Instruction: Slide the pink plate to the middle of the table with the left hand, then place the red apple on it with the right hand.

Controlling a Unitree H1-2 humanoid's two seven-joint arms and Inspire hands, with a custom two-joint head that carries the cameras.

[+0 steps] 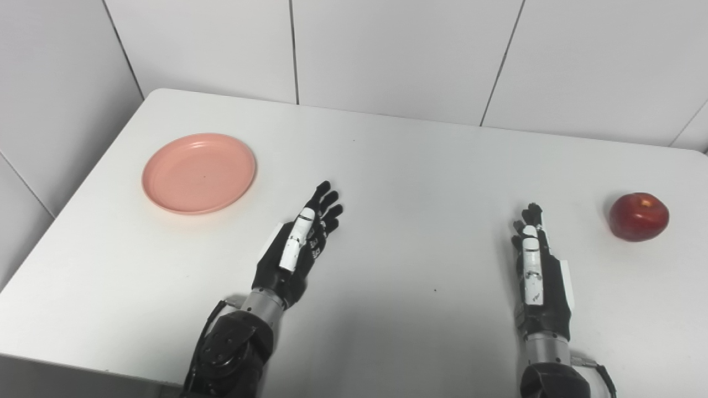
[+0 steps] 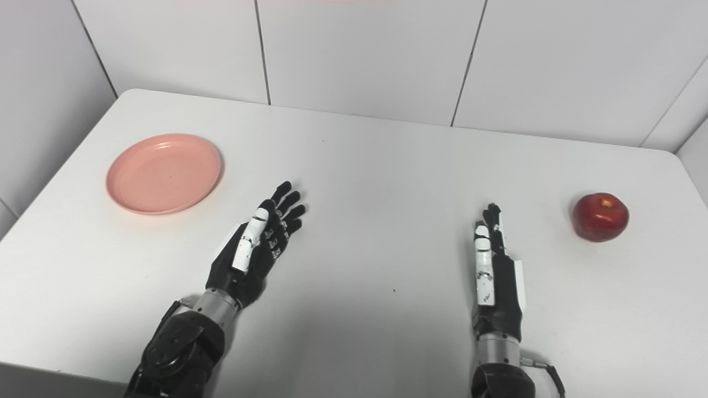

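A white table point(image 1: 387, 166) with rounded far corners is seen from above, matte and smooth, with a couple of tiny dark specks near its middle. It is backed by a wall of large white panels point(image 1: 398, 50) split by thin dark seams; a similar panelled wall is seen along the left side. The table's near-left edge is shown dropping into shadow.

The pink plate point(image 1: 199, 172) is set flat on the far-left part of the table, right side up, nothing on it. The red apple point(image 1: 639, 216) is placed upright at the far right, stem dimple up, a yellowish patch seen at the top; it is well apart from the plate.

The left hand point(image 1: 301, 243) is held over the table near the front-left centre, palm turned inward, fingers stretched and slightly spread, pointing forward and a little to the right, nothing held. It is near the plate but not touching it. The right hand point(image 1: 535, 260) is held edge-on at the front right, fingers straight and close together pointing away from the robot, nothing gripped. The apple lies beyond it and to its right, clearly apart. Whether either hand is resting on the surface or hovering just above it cannot be told for sure; soft shadows are cast beneath both.

Dark forearms with metal wrist cuffs are seen entering from the bottom edge.
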